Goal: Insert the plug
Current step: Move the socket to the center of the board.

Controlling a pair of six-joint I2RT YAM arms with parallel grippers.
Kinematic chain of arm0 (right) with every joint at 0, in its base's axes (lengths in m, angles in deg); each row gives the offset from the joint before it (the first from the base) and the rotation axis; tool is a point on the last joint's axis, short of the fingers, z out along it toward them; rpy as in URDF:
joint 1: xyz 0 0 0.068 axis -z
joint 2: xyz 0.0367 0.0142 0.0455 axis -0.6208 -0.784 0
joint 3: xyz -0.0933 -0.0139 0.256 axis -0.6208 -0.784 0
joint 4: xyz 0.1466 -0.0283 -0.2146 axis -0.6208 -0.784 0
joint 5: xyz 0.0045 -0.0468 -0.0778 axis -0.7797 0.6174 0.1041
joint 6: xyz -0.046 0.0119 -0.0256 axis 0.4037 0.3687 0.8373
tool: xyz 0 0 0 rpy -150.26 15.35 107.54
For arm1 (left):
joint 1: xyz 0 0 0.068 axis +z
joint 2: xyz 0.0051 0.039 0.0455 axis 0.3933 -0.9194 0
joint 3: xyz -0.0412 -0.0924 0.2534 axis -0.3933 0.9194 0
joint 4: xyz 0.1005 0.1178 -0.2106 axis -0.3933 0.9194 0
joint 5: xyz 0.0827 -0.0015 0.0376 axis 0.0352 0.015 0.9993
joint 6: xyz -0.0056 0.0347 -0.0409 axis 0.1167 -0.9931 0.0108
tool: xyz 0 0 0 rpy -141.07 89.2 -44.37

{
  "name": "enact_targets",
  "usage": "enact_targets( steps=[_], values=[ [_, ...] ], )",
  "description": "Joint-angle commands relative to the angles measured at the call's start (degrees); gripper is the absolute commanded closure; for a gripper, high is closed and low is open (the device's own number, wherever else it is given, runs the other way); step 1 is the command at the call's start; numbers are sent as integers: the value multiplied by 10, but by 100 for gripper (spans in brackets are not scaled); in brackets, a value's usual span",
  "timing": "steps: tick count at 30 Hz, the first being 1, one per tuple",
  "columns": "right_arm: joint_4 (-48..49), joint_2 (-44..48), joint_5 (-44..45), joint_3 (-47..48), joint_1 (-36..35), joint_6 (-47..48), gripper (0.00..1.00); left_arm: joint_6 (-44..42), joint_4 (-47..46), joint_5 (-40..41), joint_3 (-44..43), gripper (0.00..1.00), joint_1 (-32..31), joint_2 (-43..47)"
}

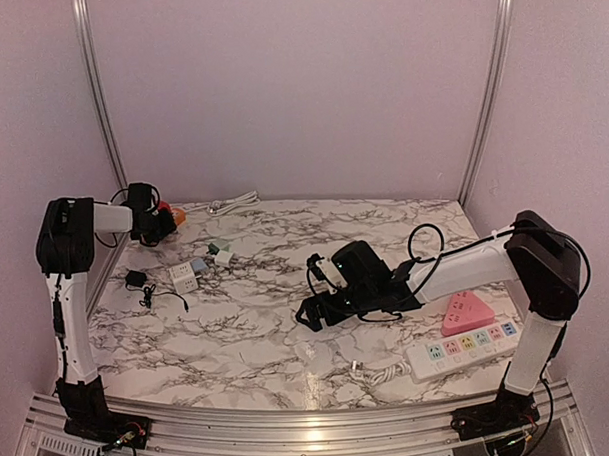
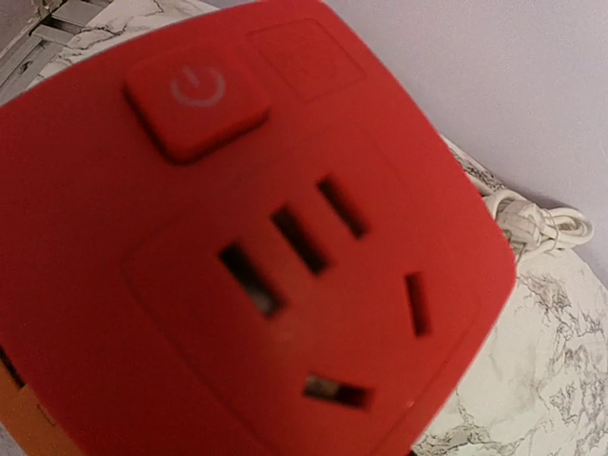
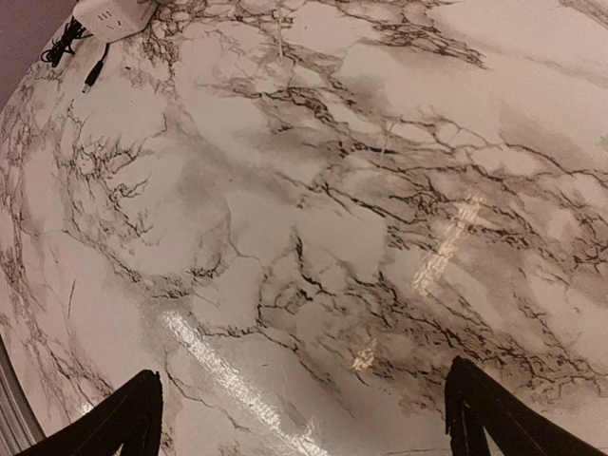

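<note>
While right hand [image 3: 299, 394] hovers low, wide open, left hand [image 1: 162, 221] grips red socket [image 2: 285, 237]

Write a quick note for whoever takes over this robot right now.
Left fingers: at the red socket block in the back-left corner; grip itself hidden.
Right fingers: open, empty, over the marble table.
Black adapter and white socket cubes lie loose mid-left; white power strip front right.
Done: nothing; the red block's holes are empty.
Left: the whole insertion.
</note>
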Motion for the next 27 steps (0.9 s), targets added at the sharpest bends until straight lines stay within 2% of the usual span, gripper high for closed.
enact_targets(
  steps=[1,7,10,13,16,22,27],
  values=[
    [3,-2,0,8,-6,-5,2,6,36,-4,-58,71,24,-23],
    [5,0,0,1,-6,-9,3,9,48,3,-96,71,38,-33],
    [4,1,3,0,-5,-8,2,15,54,-21,-106,71,41,-38],
    [-1,-1,6,7,-5,-5,2,26,34,-44,-78,71,33,-18],
    [-12,2,15,17,-6,0,2,47,-30,-55,-16,69,9,36],
    [-48,35,49,12,-4,3,1,46,-75,-50,67,57,-52,147],
    [-61,79,91,-19,9,-11,2,10,-75,-39,110,40,-104,239]
  ],
)
